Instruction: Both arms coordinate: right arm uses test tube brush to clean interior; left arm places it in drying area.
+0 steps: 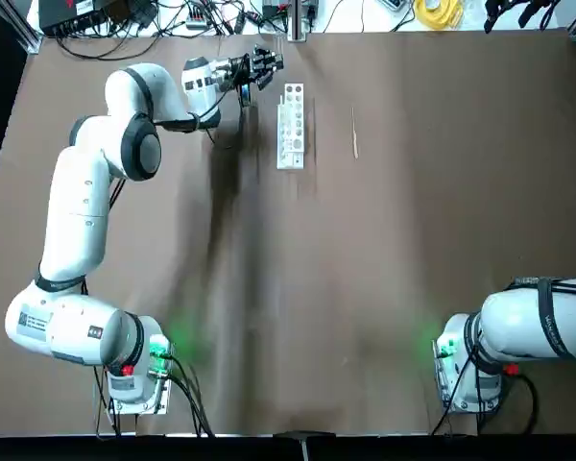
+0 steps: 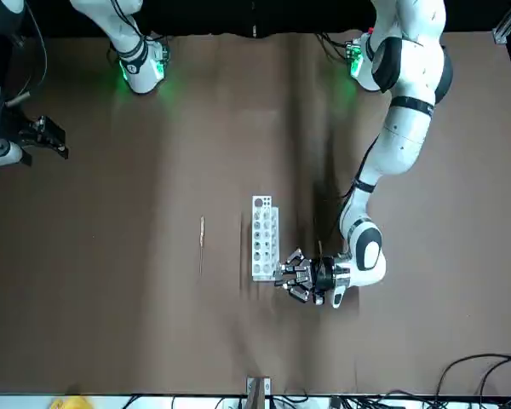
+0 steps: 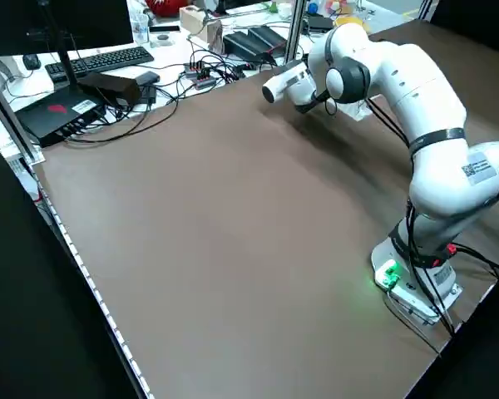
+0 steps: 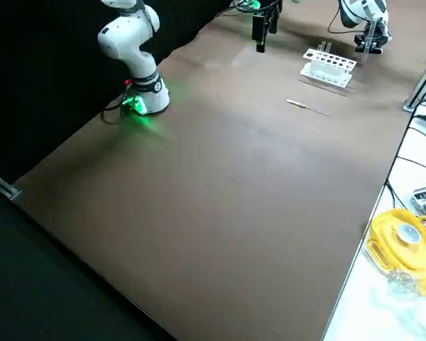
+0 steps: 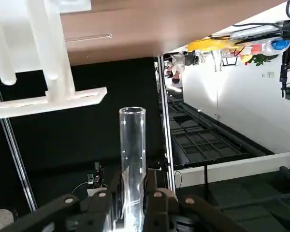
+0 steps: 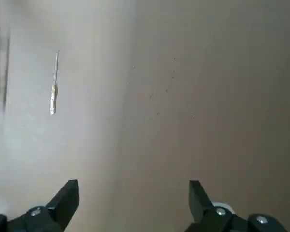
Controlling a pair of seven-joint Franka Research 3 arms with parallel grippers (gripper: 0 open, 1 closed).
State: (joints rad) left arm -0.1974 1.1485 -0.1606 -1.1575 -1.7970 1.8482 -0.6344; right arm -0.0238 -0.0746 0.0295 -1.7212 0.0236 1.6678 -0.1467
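Tube (image 5: 133, 145) gripped; brushing, racking remain.
Left gripper (image 5: 133, 198), beside rack (image 1: 291, 125): jaws closed. Right gripper (image 6: 134, 182), above table (image 1: 413, 202): jaws open, brush (image 6: 53, 99) ungrasped.

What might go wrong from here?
The clear tube in the left gripper might knock the nearby white rack. The thin brush lies flat on the table, so the open right gripper might miss or fumble it.
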